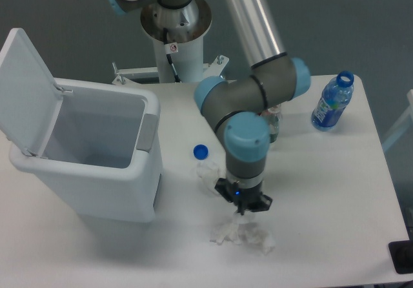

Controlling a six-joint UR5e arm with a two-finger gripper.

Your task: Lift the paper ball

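Nearest you, low in the frame and just right of centre, the paper (242, 234) lies crumpled on the white surface (335, 191), a loose white clump that spreads sideways more than it balls up. Judge it very light and soft: it should crush under almost no force, it cannot break, and it will not slip like plastic, but a loose flap could tear away or the whole wad could skate off if you nudge it from one side. Take it across its thickest, most bunched middle rather than by a trailing edge, with one finger on each side of the lump. The hand (242, 205) hangs just above the wad's upper edge, pointing down; its fingers are drawn together, and you cannot tell from this view whether they hold any of the paper. Just up and left of it lie a crumpled white tissue and a loose blue cap (201, 151), close enough to be knocked. At the left stands the open white bin (97, 149) with its lid up. Farther back, a small bottle (273, 123) shows behind the arm, and at the upper right stands a capped blue bottle (332, 102); its label is too small to read. A small round sticker on the robot's pedestal cannot be read either.
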